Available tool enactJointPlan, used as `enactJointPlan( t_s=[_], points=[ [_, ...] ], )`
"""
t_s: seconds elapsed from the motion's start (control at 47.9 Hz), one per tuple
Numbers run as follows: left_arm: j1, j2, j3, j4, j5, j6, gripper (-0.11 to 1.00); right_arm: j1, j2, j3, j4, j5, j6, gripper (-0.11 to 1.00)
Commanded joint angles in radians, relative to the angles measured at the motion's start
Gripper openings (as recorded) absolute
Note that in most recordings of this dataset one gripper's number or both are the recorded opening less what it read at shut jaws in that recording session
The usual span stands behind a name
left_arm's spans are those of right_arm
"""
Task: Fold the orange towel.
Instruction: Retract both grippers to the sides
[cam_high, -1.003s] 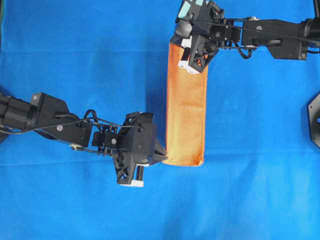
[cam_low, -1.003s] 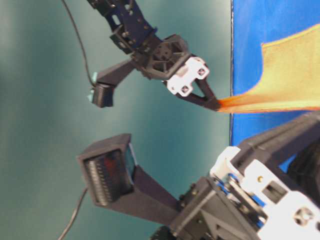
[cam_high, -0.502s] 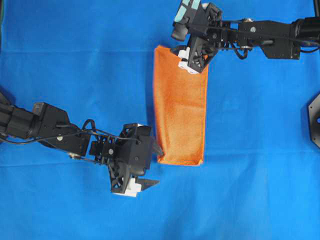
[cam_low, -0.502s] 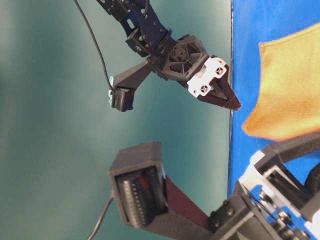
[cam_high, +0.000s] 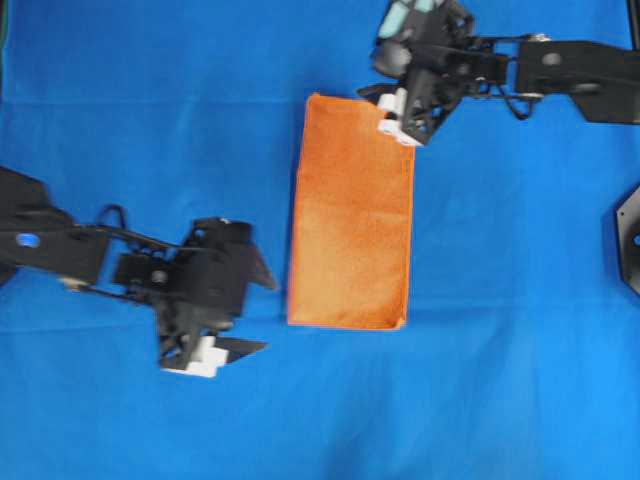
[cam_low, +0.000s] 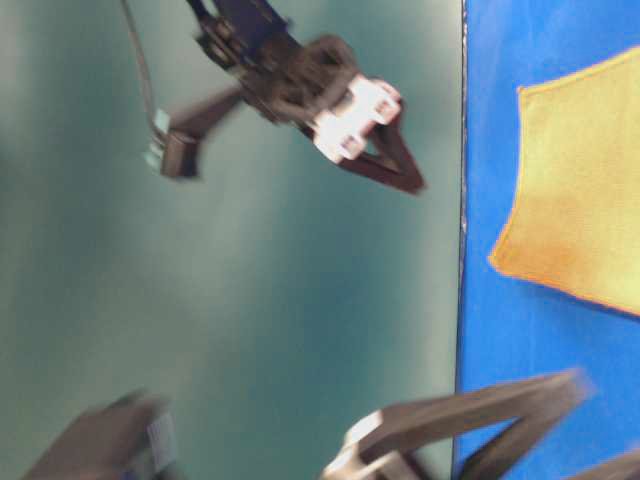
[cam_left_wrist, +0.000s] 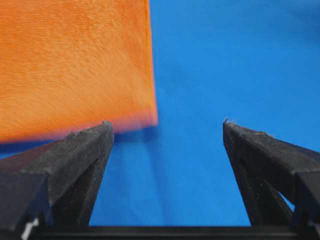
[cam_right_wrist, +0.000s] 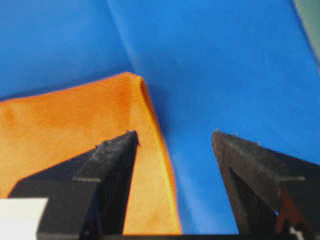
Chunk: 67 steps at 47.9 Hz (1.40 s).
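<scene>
The orange towel (cam_high: 350, 215) lies flat on the blue cloth as a tall folded rectangle, with nothing holding it. My left gripper (cam_high: 255, 310) is open to the left of its lower left corner and clear of it. In the left wrist view the towel (cam_left_wrist: 75, 65) lies ahead and left of the wide-open left gripper (cam_left_wrist: 167, 124). My right gripper (cam_high: 392, 118) hovers open over the towel's top right corner. In the right wrist view the right gripper (cam_right_wrist: 175, 133) straddles the hem of the towel (cam_right_wrist: 65, 130). The table-level view shows the towel (cam_low: 580, 200) flat and the right gripper (cam_low: 390, 165) raised.
A large blue cloth (cam_high: 500, 380) covers the whole table. A black fixture (cam_high: 628, 240) sits at the right edge. In the table-level view the table edge (cam_low: 462, 250) borders a plain green backdrop, and the blurred left arm (cam_low: 470, 415) fills the bottom.
Both grippers opened and let go of the towel, which settled flat and wider. The left arm pulled back to the left; the right gripper lifted and shifted right.
</scene>
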Motion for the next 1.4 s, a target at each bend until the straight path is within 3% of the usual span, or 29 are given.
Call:
enactJointPlan(
  t_s=[0.0,0.439,0.773,1.191,1.379],
  points=[
    [0.009,-0.11,0.038,0.002,-0.003,-0.002,0.84,0.029,-0.114,0.035,-0.002,-0.009,0.008,0.63],
    [0.133,-0.517,0.313,0.002,-0.187,0.002,0.84,0.201,-0.505,0.324,0.054,-0.094,0.08,0.63],
    [0.21,-0.698,0.485,0.002,-0.265,0.0,0.84,0.233,-0.594,0.486,0.074,-0.256,0.127,0.62],
    [0.216,-0.704,0.508,0.0,-0.316,-0.003,0.84,0.23,-0.566,0.482,0.075,-0.296,0.129,0.62],
    [0.255,-0.649,0.488,0.002,-0.383,-0.003,0.83,0.158,-0.518,0.437,0.078,-0.29,0.127,0.62]
  ],
)
